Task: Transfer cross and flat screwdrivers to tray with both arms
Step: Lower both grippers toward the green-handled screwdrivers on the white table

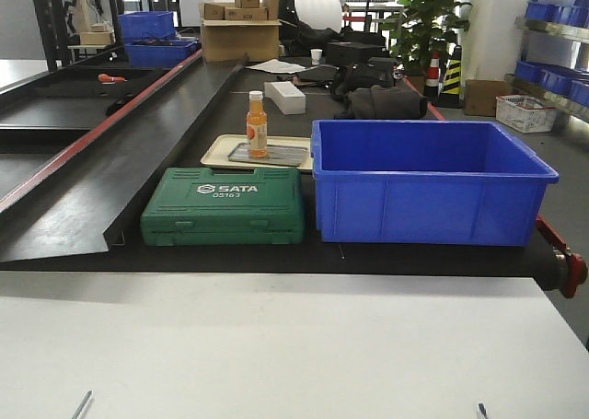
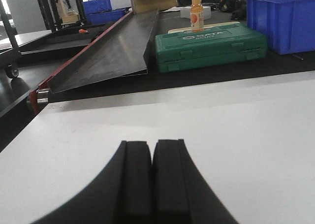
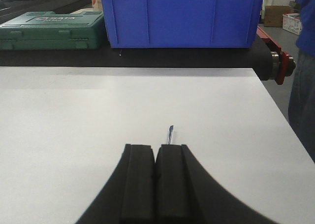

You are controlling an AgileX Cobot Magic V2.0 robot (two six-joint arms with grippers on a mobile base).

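Note:
Only the tips of the two screwdrivers show. In the front view a thin silver shaft (image 1: 83, 404) pokes in at the bottom left and a bluish tip (image 1: 481, 410) at the bottom right, both on the white table (image 1: 294, 345). The handles are out of view. In the right wrist view that tip (image 3: 170, 134) sticks out just past my right gripper (image 3: 156, 147), which is shut with nothing between its jaws. My left gripper (image 2: 151, 144) is also shut and empty, low over the bare white table. The grey tray lies on the beige tray by the orange bottle.
Beyond the white table runs a black conveyor with a green SATA case (image 1: 224, 205), a deep blue bin (image 1: 428, 180), and a small beige tray (image 1: 221, 147) bearing an orange bottle (image 1: 257, 124). A black sloped ramp (image 1: 120, 180) lies on the left. A person stands at the right edge (image 3: 302, 76).

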